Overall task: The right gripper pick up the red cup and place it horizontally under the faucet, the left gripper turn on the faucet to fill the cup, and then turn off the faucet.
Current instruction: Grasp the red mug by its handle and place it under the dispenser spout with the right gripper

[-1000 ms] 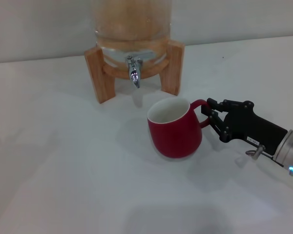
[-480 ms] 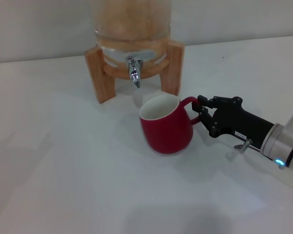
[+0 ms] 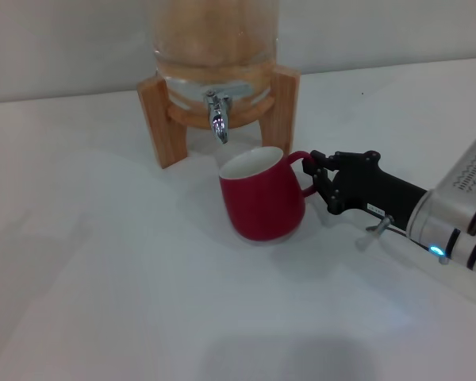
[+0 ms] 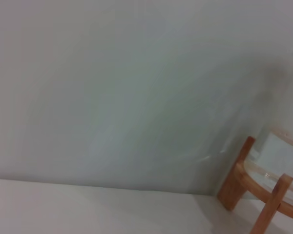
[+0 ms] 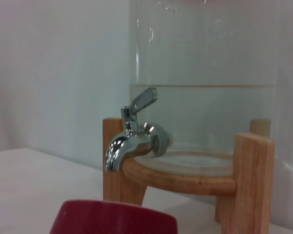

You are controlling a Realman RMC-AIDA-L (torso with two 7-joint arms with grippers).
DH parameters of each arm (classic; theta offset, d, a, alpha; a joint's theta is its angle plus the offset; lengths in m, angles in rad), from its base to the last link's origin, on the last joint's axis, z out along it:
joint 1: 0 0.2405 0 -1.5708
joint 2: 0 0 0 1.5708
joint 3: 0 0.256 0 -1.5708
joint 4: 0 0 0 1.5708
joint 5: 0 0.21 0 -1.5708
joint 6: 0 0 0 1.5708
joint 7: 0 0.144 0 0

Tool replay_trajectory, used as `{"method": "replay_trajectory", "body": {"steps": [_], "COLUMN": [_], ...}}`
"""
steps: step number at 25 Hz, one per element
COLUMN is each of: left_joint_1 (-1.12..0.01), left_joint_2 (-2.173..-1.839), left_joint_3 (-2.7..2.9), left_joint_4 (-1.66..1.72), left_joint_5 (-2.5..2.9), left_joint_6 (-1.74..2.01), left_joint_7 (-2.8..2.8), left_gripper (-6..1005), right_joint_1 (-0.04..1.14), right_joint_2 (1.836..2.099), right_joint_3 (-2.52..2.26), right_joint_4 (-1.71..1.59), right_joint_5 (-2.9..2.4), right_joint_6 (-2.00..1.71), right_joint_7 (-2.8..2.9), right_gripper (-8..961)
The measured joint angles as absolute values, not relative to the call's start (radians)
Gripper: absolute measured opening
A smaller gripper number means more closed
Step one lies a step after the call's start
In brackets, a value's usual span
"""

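While the rounded dark red ceramic cup (image 3: 262, 202) is held tilted at or just over the white tabletop (image 3: 103, 278), its mouth lies just in front of and a little right of the small chrome faucet (image 3: 216, 117) rather than squarely beneath the spout. The black-fingered right claw (image 3: 317, 176) is closed around the cup's red loop handle, its white, black-banded arm with the blue light reaching in from the right. In the right wrist view only the red rim (image 5: 115, 217) shows at the bottom, with the spout (image 5: 132, 139) above and beyond it and its lever tilted up.

The worry, to my eye, is the grip — a loop handle pinched from one side gives the cup room to swing or tip if the arm pushes on quickly. The cup's base seems to be on or barely off the tabletop, so a drag could catch and rock it. The wooden stand (image 3: 163, 119) under the glass dispenser (image 3: 214, 40) stands close behind; a push carried too far could knock the rim against a leg or the spout itself. And if the cup stops short, water would likely strike the rim or the tabletop when the tap opens.

The left claw is nowhere to be seen; its wrist camera shows only the wall and a corner of the stand (image 4: 263, 190).
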State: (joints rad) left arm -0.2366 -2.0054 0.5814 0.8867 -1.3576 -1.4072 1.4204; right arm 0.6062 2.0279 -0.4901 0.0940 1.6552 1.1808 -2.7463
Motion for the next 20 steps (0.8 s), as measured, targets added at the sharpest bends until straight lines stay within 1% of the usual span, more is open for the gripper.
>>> {"method": "replay_trajectory", "body": {"steps": [11,20], "left_joint_1": [-0.242,-0.246], "left_joint_2": [-2.008,-2.008], "left_joint_3": [0.581,0.581], "left_joint_4": [0.887,0.887], "left_joint_5": [-1.358,-1.358], "left_joint_6": [-1.403,-1.402], "left_joint_7": [1.420,1.420], "left_gripper": [803,803], "right_joint_1": [0.643,0.638], "right_joint_2": [2.028,2.028], "right_joint_3": [-0.461,-0.449], "right_joint_4": [0.117,0.118], "right_joint_5": [1.653,1.652], "right_joint_6": [1.139,1.138], "right_joint_7": [-2.769,-2.789], "right_gripper": [103,112]}}
